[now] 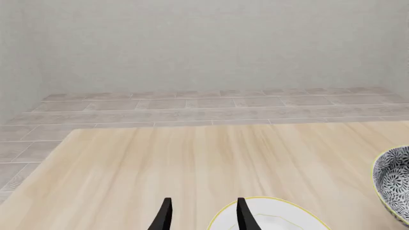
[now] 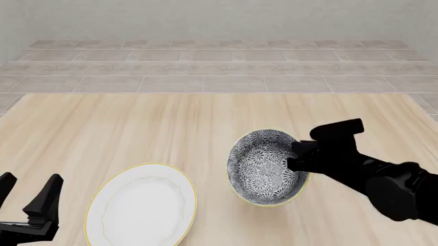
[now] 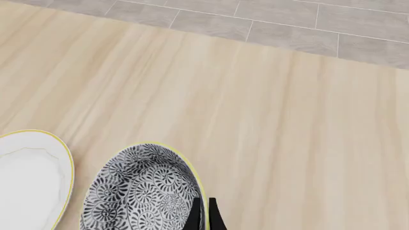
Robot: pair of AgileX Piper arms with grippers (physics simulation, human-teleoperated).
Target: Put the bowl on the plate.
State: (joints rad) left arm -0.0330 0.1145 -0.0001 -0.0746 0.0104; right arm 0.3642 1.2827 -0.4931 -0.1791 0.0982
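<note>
Right gripper has its fingers pinched almost together over the bowl's rim, one finger inside, one outside, gripping the edge nearest its own arm. The bowl tilts, patterned inside facing the camera in the front view, its left side reaching away toward the plate. The plate lies flat on the wooden table, just left of the bowl, apart from it. Left gripper, fingers spread wide and holding nothing, sits just beside the plate's other edge.
</note>
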